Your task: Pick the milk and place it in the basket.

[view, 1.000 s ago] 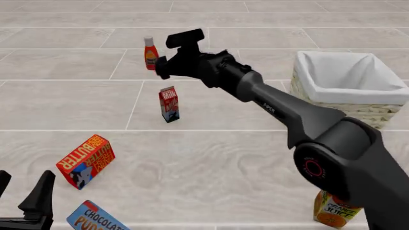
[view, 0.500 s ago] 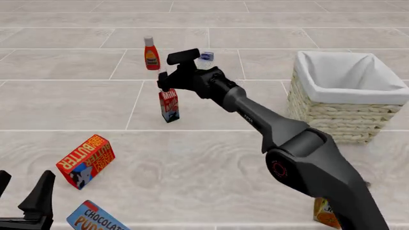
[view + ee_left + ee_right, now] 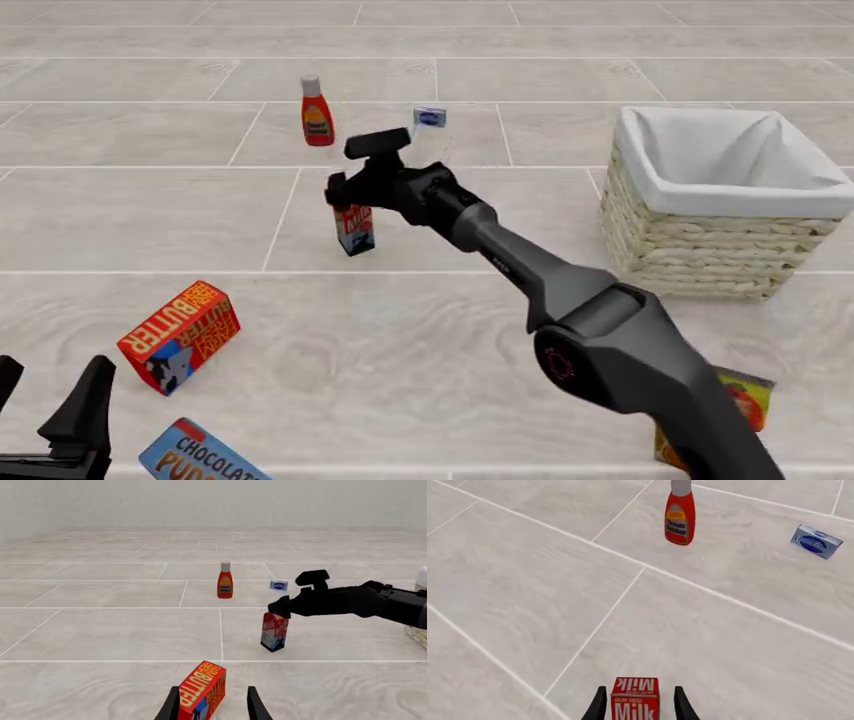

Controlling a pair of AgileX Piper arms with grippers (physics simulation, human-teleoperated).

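Now your right gripper [image 3: 636,705] sits spread open, a finger on either side of the upright milk [image 3: 354,228], not visibly touching it. The basket [image 3: 694,235] stands well apart to the right. Your left gripper [image 3: 212,709] hangs open near the butter box [image 3: 179,335].

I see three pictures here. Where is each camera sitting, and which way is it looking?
Front view: fixed above and behind the arms, looking forward and down; the right arm reaches to the milk, right gripper above it, left gripper at the lower corner, basket to the right.
Left wrist view: behind the left gripper, looking across the floor past the butter box; the right arm crosses it.
Right wrist view: behind the right gripper, looking down onto the milk.
All three share the milk and the ketchup bottle.
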